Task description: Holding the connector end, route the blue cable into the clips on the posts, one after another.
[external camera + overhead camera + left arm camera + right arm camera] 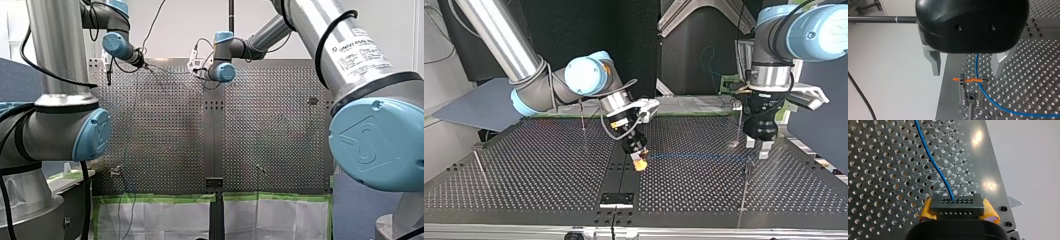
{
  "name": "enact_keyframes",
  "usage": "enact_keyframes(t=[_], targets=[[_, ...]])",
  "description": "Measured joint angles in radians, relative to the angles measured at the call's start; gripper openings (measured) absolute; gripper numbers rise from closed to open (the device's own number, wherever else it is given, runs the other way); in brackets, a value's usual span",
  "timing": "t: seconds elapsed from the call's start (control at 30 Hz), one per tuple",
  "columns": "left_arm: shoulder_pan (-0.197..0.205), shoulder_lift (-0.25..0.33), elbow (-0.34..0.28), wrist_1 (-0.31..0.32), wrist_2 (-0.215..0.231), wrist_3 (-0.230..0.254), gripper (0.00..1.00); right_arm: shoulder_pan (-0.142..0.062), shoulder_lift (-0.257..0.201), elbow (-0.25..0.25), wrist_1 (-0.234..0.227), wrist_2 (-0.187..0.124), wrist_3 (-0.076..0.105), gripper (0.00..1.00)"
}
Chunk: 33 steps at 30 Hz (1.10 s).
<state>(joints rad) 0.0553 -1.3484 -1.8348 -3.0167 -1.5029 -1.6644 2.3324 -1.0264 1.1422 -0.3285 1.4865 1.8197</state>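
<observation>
The thin blue cable (933, 162) looks light and limp, so I judge it goes only where its stiff end leads. My right gripper (958, 208) pinches that end, the dark grey connector block (957, 203), between yellow pads (926, 210). The cable runs over the perforated metal table (878, 170), passes between the spread metal fingers (934, 60) of my left gripper (966, 72), and crosses the small metal clip (971, 96).
</observation>
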Motion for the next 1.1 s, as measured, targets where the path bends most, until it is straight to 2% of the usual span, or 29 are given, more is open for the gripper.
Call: enact_keyframes(t=[1.1], targets=[[-0.015,-0.004,0.005,-0.003,-0.041,-0.001,1.0,-0.004,0.004,0.0,0.001,-0.006,0.0,0.0]])
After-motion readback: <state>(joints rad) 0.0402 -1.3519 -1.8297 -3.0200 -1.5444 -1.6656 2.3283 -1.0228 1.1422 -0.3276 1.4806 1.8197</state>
